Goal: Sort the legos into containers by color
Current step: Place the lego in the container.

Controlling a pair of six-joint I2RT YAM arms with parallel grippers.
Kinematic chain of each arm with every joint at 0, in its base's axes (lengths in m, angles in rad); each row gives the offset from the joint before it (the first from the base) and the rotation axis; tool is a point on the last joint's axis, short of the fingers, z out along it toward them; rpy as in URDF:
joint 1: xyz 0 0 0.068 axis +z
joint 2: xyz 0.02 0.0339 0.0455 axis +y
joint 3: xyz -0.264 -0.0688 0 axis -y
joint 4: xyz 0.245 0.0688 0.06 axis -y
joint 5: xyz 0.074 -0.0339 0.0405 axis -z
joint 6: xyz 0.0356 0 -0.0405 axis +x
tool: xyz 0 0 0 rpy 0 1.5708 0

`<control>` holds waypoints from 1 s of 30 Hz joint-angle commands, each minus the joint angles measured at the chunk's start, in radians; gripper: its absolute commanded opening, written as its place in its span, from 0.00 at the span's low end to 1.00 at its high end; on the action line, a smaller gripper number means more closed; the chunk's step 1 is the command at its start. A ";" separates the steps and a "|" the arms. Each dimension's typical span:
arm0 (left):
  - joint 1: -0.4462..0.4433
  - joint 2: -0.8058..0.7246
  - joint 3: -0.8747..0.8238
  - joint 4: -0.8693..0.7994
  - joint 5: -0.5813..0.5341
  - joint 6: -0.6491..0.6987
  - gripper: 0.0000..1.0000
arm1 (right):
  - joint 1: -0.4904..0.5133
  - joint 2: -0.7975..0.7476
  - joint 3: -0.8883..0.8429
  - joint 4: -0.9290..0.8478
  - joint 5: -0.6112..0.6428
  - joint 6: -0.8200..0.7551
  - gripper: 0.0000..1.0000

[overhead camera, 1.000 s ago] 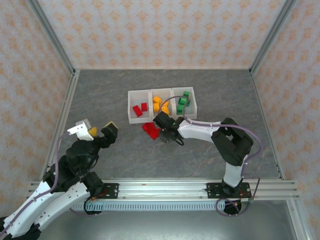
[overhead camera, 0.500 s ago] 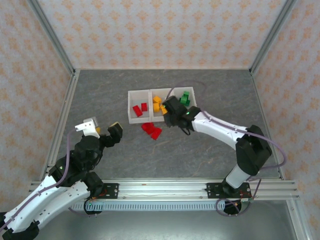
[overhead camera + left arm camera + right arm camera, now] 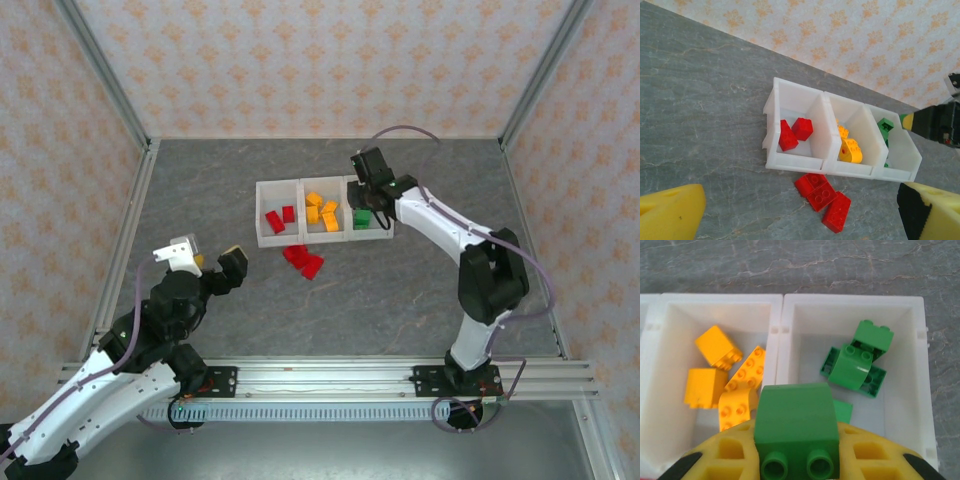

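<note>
Legos are sitting partly in bins and partly loose on a flat grey table (image 3: pixel 200 200) with a matte, stone-veined surface. Two glossy white-and-black arms are reaching over it.

The left gripper (image 3: pixel 203 258) is hovering over bare table well to the left of the tray. Its jaws are spread wide, with nothing between the blocky yellow foam pads (image 3: pixel 667 212).

The right gripper (image 3: pixel 362 205) is hanging over the right end of the containers (image 3: pixel 280 241), clenched on a held green brick (image 3: pixel 796 420). That brick is showing a smooth curved top and two round studs toward the wrist camera. It is sitting between yellow pads with cut-out pockets, above the tray by the divider between the middle and right bins.

The containers are forming one low row of three square open-top bins in translucent white plastic, thin-walled and joined side by side.
- Left bin: holding a red pair (image 3: pixel 795 132), chunky and glossy, the two slightly apart.
- Middle bin: holding orange-yellow bricks (image 3: pixel 725 375), studded and loosely piled, one showing a rounded face.
- Right bin: holding green bricks (image 3: pixel 857 362), a curved piece lying on a flat studded plate and a square block touching behind.

A loose red cluster (image 3: pixel 822 197) of three bricks is lying on the table just in front of the tray, near the left and middle bins. They are touching each other, and round studs are showing on two of them.
</note>
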State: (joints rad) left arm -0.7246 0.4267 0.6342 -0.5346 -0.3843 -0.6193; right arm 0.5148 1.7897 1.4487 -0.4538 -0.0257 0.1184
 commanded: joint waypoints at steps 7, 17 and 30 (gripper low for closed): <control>0.008 0.083 0.009 0.001 0.026 0.020 0.99 | -0.046 0.123 0.114 0.035 -0.020 -0.001 0.30; 0.008 0.137 0.012 0.007 0.061 0.027 0.99 | -0.048 0.120 0.084 0.045 0.022 0.049 0.76; 0.007 0.336 -0.020 0.101 0.198 0.042 0.99 | -0.047 -0.247 -0.224 0.105 -0.022 0.088 0.93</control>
State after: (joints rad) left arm -0.7246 0.7074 0.6319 -0.4923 -0.2516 -0.5770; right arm 0.4683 1.6386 1.2804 -0.3717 -0.0570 0.1864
